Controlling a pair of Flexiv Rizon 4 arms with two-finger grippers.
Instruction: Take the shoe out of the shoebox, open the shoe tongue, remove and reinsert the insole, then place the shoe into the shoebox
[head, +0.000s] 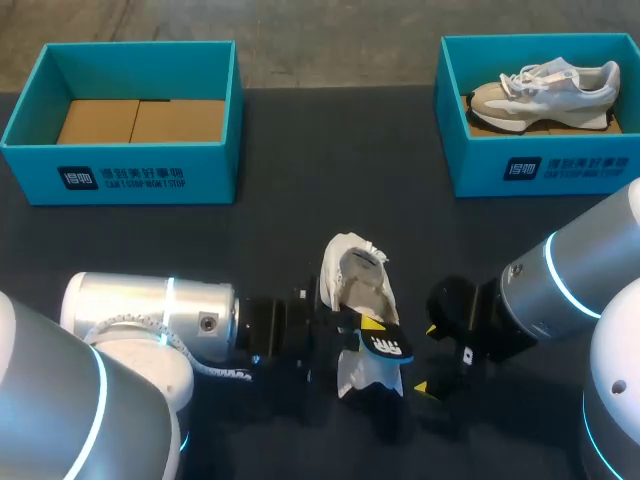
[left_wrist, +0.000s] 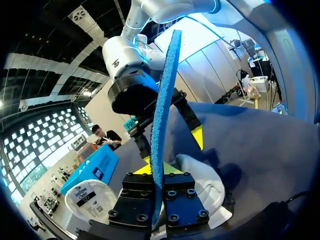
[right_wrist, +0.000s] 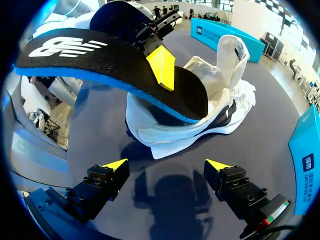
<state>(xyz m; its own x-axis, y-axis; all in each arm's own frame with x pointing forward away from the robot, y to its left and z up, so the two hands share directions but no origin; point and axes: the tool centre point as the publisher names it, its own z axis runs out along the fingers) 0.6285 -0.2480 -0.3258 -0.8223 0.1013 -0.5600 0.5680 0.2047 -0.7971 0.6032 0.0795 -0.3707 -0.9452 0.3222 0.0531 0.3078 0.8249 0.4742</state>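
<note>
Two grippers work at the shoe (head: 355, 285), which lies on its sole mid-tabletop toward the near edge, tongue pulled up, well apart from both boxes. The empty shoebox (head: 120, 165) sits at the far left corner. A second shoebox (head: 545, 165) at the far right corner holds another shoe (head: 545, 90).

Step looks like the insole stage: the insole (right_wrist: 100, 55) is out and lifted, one end dipping at the shoe mouth. Next move likely calls for feeding it toe-first back inside, with the shoe steadied.

Left gripper (left_wrist: 157, 172) is clamped narrow on the insole's edge, both fingers touching it. Right gripper (right_wrist: 166, 165) is spread wide, holds nothing, and hovers just beside the shoe.
</note>
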